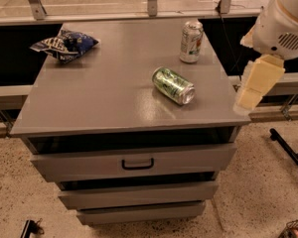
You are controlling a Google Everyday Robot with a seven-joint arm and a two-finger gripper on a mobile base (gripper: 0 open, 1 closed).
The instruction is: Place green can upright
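Note:
The green can point(173, 85) lies on its side on the grey cabinet top point(99, 93), right of the middle, with one silver end facing the front right. My gripper point(249, 99) hangs at the right edge of the cabinet, to the right of the can and apart from it. Its cream-coloured part points down under the white arm joint point(283, 26). It holds nothing that I can see.
A silver-white can point(191, 41) stands upright at the back right of the top. A blue snack bag point(65, 44) lies at the back left. Below the top are grey drawers point(134, 162), slightly pulled out. A rail runs behind the cabinet.

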